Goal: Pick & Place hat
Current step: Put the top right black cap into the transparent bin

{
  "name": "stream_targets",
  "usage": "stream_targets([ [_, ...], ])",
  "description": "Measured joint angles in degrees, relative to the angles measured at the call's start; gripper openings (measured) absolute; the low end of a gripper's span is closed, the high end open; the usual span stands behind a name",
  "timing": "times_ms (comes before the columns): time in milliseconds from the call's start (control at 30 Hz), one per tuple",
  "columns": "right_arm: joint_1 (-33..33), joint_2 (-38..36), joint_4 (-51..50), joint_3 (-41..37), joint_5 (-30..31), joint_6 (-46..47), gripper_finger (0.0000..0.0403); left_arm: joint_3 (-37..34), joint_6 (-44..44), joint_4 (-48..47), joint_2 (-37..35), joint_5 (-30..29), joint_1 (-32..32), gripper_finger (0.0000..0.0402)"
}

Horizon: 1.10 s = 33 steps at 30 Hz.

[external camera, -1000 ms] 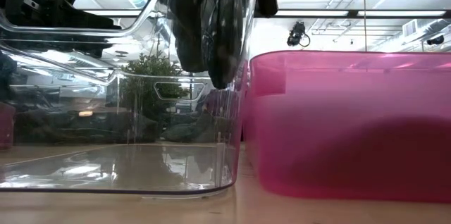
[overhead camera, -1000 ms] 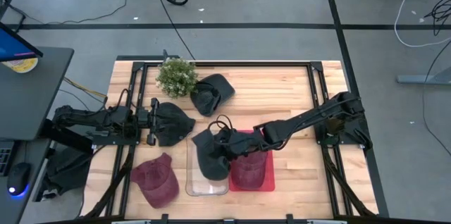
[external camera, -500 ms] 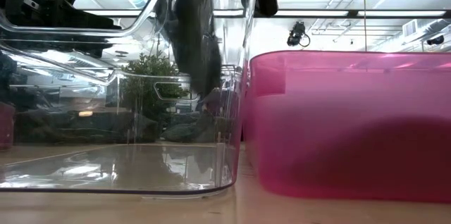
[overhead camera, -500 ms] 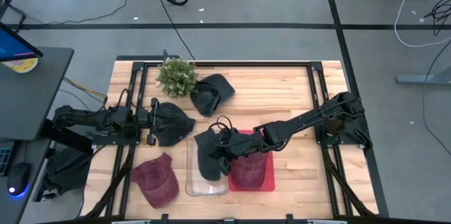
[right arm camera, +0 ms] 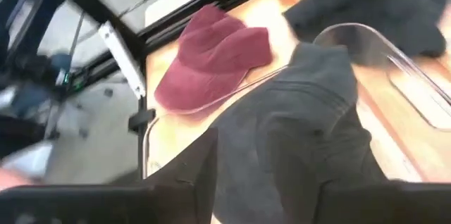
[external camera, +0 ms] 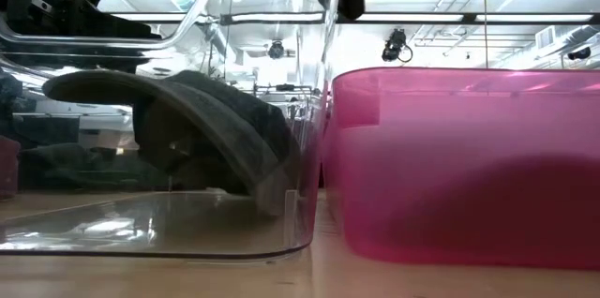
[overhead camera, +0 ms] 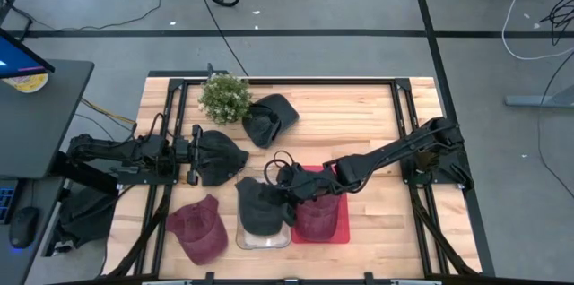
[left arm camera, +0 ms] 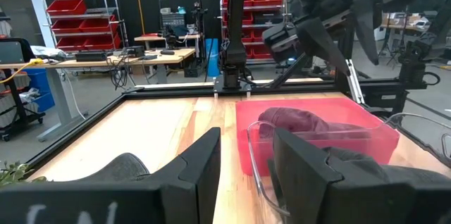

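1. risk, as judged: the dark grey fabric cap [overhead camera: 259, 207] lies in the clear plastic bin [overhead camera: 244, 239] at the table's front edge, its brim [external camera: 112, 86] propped on the bin wall; a snag could tip it out.
2. right gripper [overhead camera: 289, 197] hovers over the cap, fingers spread, empty.
3. left gripper [overhead camera: 191, 155] waits near the left edge, fingers apart.
4. the cap looks soft, slumped, crown crumpled.

We are looking past our left gripper [left arm camera: 243, 160] across the table [left arm camera: 162, 122].
Its fingers are standing apart; a maroon hat [left arm camera: 296, 120] is lying in the pink bin [left arm camera: 359, 122].
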Motion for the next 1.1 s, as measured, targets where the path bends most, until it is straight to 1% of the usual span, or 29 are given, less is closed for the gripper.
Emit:
stream_targets([
  [100, -0.04, 0.0, -0.4, 0.0, -5.17, -7.24, 0.0141, 0.0, 0.0, 0.0, 0.0, 0.01, -0.02, 0.0135],
  [200, 0.17, 0.0, -1.26, 0.0, -6.6, -12.97, 0.0144, 0.01, -0.01, 0.0, 0.0, 0.01, -0.01, 0.0135],
  [267, 0.24, 0.0, -1.36, 0.0, -4.84, -15.32, 0.0144, 0.01, -0.01, 0.0, 0.0, 0.0, 0.01, 0.0135],
  [367, 0.11, 0.59, -0.24, 0.05, 0.25, -16.8, 0.0144, -0.02, -0.02, 0.0, 0.0, 0.01, -0.02, 0.0135],
  [433, -0.15, 1.15, -0.13, 0.05, 2.25, -17.86, 0.0144, 0.0, 0.0, 0.0, 0.0, 0.01, -0.01, 0.0135],
  [500, -0.52, 2.59, 2.55, 0.09, 2.51, -19.22, 0.0144, 0.0, 0.0, 0.0, 0.0, 0.01, 0.01, 0.0135],
  [567, -0.58, 3.38, 3.16, -0.06, 2.37, -21.0, 0.0144, -0.01, -0.01, 0.0, 0.0, 0.01, 0.0, 0.0135],
  [600, -0.77, 4.31, 6.51, 0.01, 2.38, -21.51, 0.0144, -0.02, -0.02, -0.02, 0.0, 0.01, -0.02, 0.0135],
  [667, -0.95, 5.01, 8.22, 0.03, 2.33, -22.73, 0.0144, -0.02, -0.02, 0.23, 0.04, 0.04, 0.0, 0.0135],
  [733, -1.27, 6.78, 12.36, 0.17, 2.3, -24.13, 0.0144, -0.02, 0.0, 0.22, 0.37, 0.05, 0.01, 0.0135],
  [867, -2.02, 11.11, 13.59, 0.04, 2.1, -26.04, 0.0144, -0.02, -0.01, 0.49, 1.13, 0.53, 0.0, 0.0135],
  [933, -2.73, 13.5, 13.55, 0.02, 0.17, -25.55, 0.0144, -0.02, -0.02, 1.07, 1.75, 0.75, -0.02, 0.0135],
  [967, -3.21, 14.6, 13.47, 0.02, -1.76, -24.82, 0.0144, -0.02, -0.02, 0.73, 1.92, 0.88, -0.02, 0.0135],
  [1100, -5.53, 17.62, 10.09, 0.11, -13.89, -20.39, 0.0144, -0.02, -0.02, 0.72, 1.88, 1.0, -0.02, 0.0135],
])
